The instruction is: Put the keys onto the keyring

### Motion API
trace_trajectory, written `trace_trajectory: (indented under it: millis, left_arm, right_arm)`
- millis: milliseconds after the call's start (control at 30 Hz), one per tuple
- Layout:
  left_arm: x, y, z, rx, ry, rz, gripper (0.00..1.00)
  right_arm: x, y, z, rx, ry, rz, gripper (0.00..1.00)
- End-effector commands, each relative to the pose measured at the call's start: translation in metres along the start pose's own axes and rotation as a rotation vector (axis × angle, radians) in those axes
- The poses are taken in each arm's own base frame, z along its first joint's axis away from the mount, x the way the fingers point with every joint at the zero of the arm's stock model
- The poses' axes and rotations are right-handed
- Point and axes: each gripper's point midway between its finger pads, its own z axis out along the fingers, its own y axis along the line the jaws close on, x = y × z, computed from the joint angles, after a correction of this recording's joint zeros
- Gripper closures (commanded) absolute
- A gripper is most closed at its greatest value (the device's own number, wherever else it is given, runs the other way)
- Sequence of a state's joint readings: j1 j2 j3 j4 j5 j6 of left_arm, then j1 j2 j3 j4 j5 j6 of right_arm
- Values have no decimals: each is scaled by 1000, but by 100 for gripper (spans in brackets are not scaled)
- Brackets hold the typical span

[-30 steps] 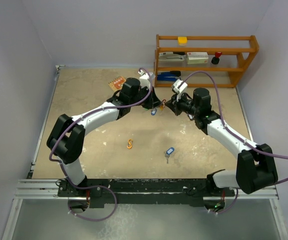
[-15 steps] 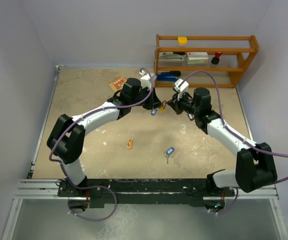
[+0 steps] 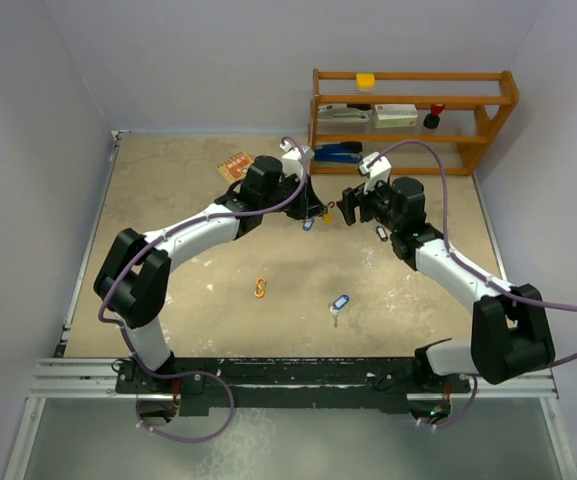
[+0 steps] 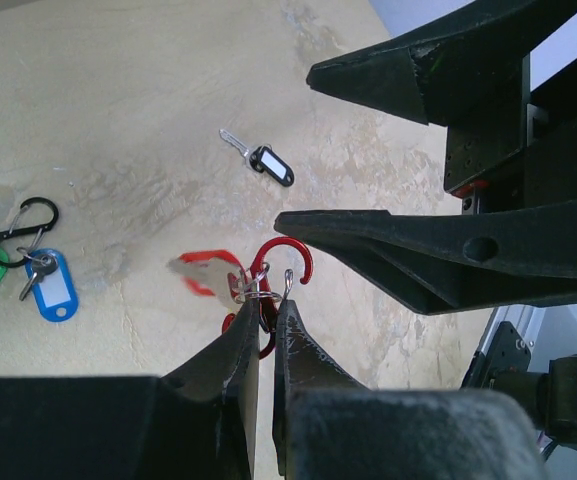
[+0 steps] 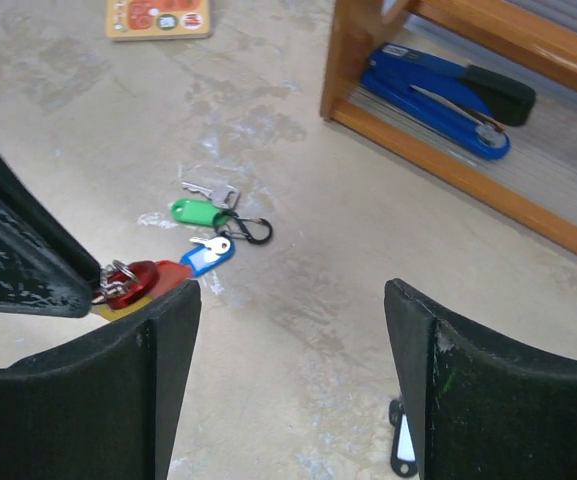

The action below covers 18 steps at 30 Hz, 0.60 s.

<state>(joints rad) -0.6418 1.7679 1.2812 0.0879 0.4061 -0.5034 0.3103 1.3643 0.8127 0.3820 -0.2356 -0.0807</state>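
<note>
My left gripper (image 4: 265,308) is shut on the keyring (image 4: 280,262), a red hook with small silver rings, held above the table; a red tag (image 4: 201,271) hangs from it. My right gripper (image 5: 290,295) stands open just beside it with nothing between its fingers (image 4: 388,240). On the table below lie keys with a green tag (image 5: 197,211) and a blue tag (image 5: 206,256) on a black carabiner (image 5: 253,231). A black-tagged key (image 4: 268,166) lies apart. From above, both grippers (image 3: 313,205) (image 3: 348,208) meet at the back; another blue-tagged key (image 3: 339,303) lies near the front.
A wooden shelf (image 3: 413,100) stands at the back right with a blue stapler (image 5: 438,90) on its lowest level. An orange card (image 3: 234,165) lies at the back. A small orange S-clip (image 3: 260,289) lies mid-table. Walls close in both sides.
My right gripper has opened and drawn back a little from the keyring. The left gripper has kept its grip and place.
</note>
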Motion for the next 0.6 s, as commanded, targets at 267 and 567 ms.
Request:
trace_trajectory:
  millis: [267, 567]
  left_arm:
    - [-39, 1, -7, -6, -144, 0, 100]
    - [-34, 25, 8, -70, -143, -61, 100]
  right_arm:
    - [-7, -48, -41, 367, -49, 224, 12]
    - [-9, -40, -61, 368, -42, 294, 12]
